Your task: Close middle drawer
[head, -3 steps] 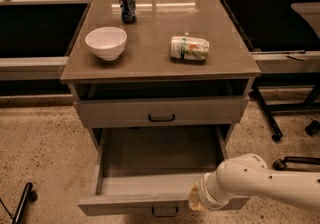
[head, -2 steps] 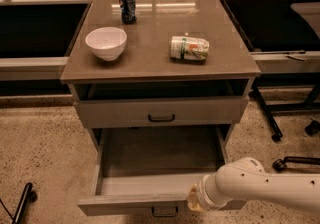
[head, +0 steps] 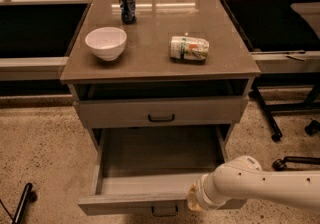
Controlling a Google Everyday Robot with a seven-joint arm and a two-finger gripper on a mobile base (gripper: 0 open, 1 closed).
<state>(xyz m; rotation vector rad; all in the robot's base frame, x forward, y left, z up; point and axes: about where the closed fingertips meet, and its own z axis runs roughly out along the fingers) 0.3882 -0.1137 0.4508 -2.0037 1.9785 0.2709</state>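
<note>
One middle drawer (head: 152,165) (open), one pincer (head: 192,201) — at its front

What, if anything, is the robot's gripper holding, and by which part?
Cannot be told. The gripper is at the front edge of the open grey wood-look middle drawer, right of its dark bar handle.

One bowl (head: 105,42) and two cans (head: 127,4) (head: 189,48) on the bench (head: 150,65); two drawers (head: 120,112) (head: 150,155) showing; one gripper (head: 193,199) at 5 o'clock.

Gripper (head: 193,199) on white arm (head: 270,188): edged slightly leftward in view along front of open grey wood-look middle drawer (head: 125,204), seemingly touching it.
</note>
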